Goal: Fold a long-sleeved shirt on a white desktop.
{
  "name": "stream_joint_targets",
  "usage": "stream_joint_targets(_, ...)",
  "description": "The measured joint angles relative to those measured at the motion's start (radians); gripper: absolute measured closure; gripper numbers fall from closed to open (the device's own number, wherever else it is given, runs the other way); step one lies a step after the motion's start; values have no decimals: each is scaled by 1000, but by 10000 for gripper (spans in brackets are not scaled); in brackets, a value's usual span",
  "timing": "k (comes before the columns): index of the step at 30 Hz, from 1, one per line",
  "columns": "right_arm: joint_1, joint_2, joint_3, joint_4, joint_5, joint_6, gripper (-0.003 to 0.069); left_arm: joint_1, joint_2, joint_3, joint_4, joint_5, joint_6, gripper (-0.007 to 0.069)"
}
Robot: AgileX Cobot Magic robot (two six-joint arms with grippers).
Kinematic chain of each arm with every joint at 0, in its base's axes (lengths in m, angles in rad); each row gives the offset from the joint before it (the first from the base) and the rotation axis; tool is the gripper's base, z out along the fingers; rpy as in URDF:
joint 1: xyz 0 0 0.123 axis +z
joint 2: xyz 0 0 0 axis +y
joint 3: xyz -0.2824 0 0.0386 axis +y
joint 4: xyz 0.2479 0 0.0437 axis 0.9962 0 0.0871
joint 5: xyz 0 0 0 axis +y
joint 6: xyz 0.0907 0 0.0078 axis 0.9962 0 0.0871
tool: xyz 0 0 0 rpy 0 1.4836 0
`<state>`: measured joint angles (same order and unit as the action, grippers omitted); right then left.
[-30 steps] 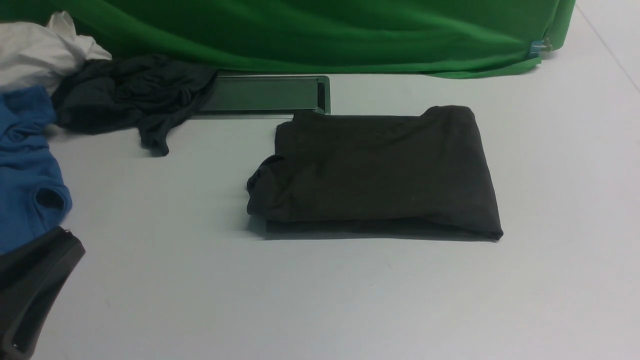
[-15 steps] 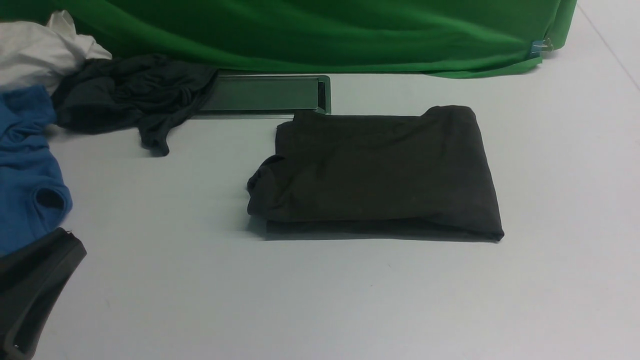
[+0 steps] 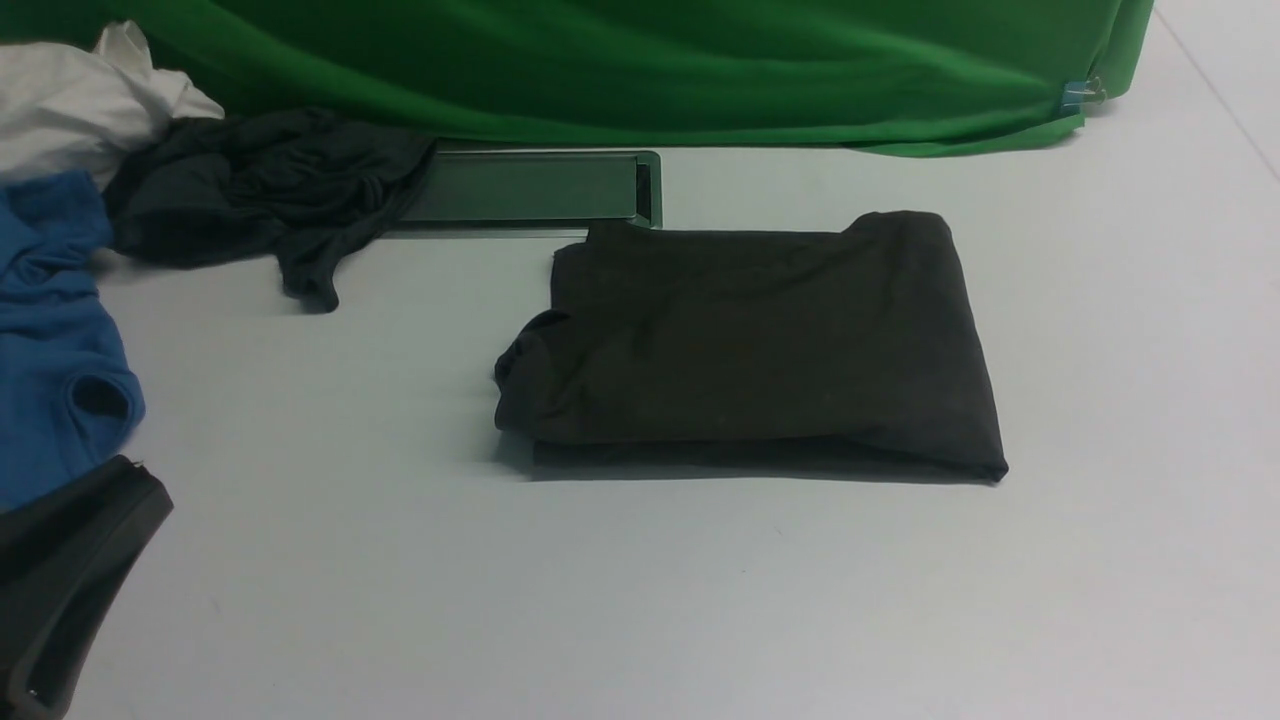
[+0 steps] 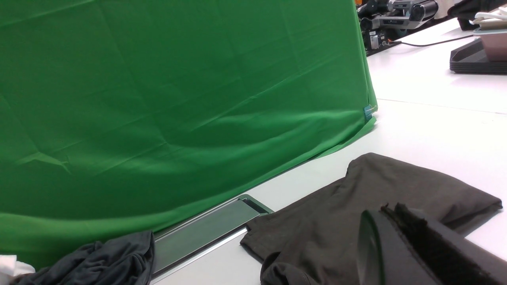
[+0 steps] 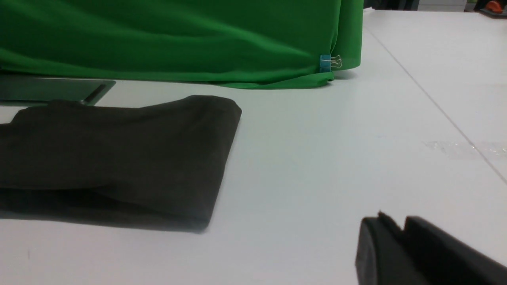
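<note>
Now both grippers, left gripper (image 4: pixel 396 221) and right gripper (image 5: pixel 396 229), pressed together, sit apart from the long-sleeved shirt (image 3: pixel 750 345).

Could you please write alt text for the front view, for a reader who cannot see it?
A dark long-sleeved shirt, folded into a neat rectangle, lies on a white desktop before a green cloth backdrop. At far left sit loose white, dark grey and blue garments, with the left gripper at the near corner.

The left gripper (image 3: pixel 60 580) is cut off at the front view's lower left edge. The blue garment (image 3: pixel 55 340) is cropped at the left edge.
</note>
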<state>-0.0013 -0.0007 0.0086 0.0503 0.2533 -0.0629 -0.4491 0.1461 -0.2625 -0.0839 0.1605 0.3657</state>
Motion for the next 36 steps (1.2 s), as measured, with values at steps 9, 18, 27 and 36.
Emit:
stream_joint_targets(9,0,0,0,0,0,0,557,0,0,0,1,0,0,605)
stream_joint_targets(18,0,0,0,0,0,0,534,110,-7,24,42,-59,-32,605)
stream_joint_targets(27,0,-1,0,0,0,0,502,504,-140,170,-79,20,-59,606)
stream_joint_targets(36,0,-1,0,0,-2,0,480,501,-148,268,-147,78,-79,606)
